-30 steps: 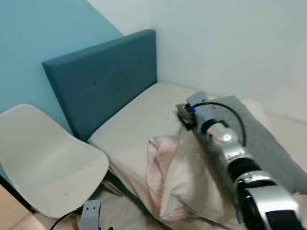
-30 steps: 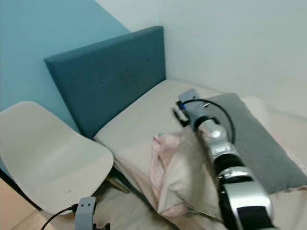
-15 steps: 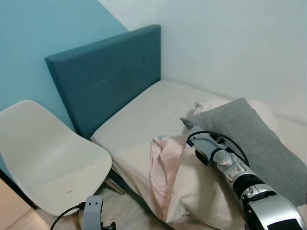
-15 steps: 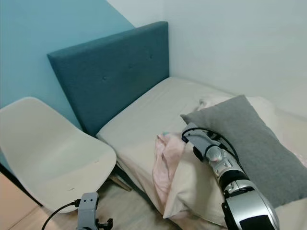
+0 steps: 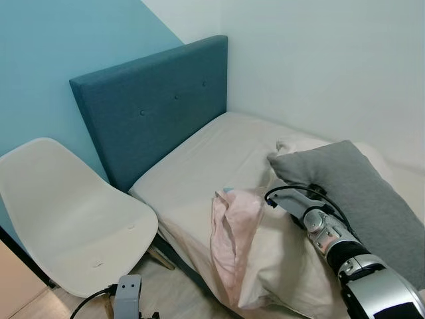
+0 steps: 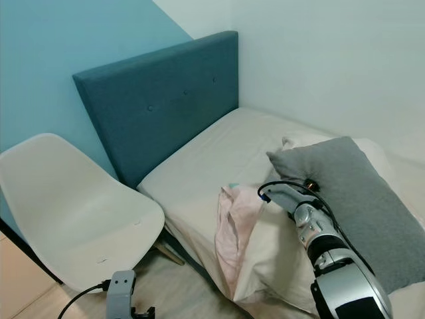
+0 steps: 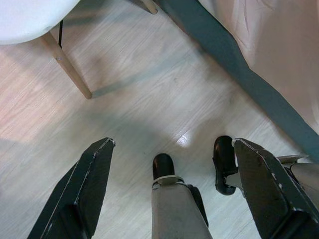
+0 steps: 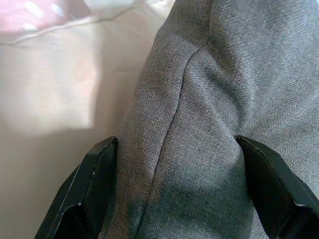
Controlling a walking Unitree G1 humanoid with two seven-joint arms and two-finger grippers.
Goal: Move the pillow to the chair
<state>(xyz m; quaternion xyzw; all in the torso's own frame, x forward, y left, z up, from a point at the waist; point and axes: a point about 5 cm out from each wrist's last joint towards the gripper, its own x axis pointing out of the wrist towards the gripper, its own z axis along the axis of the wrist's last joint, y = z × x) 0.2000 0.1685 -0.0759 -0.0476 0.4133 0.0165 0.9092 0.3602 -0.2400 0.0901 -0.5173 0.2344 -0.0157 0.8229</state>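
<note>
A grey pillow (image 5: 362, 196) lies on the bed (image 5: 212, 156) by the white wall. My right gripper (image 8: 174, 142) is open at the pillow's near-left edge, and the grey fabric (image 8: 204, 114) bulges between its two black fingers (image 8: 94, 189). The right arm (image 5: 325, 232) reaches across a cream pillow (image 5: 272, 259) with a pink cover (image 5: 229, 226) at the bed's edge. A white shell chair (image 5: 66, 219) stands to the left of the bed with nothing on its seat. My left gripper (image 7: 173, 144) hangs open over the floor, holding nothing.
A teal headboard (image 5: 149, 113) rises at the head of the bed. Pale wood floor (image 7: 149, 74) lies below, with a chair leg (image 7: 70, 74), the dark bed frame (image 7: 239, 79) and my own feet (image 7: 163, 167) on it.
The camera has shifted slightly. My right arm has dropped from above the grey pillow and drawn back to its near-left edge. The left arm still hangs low.
</note>
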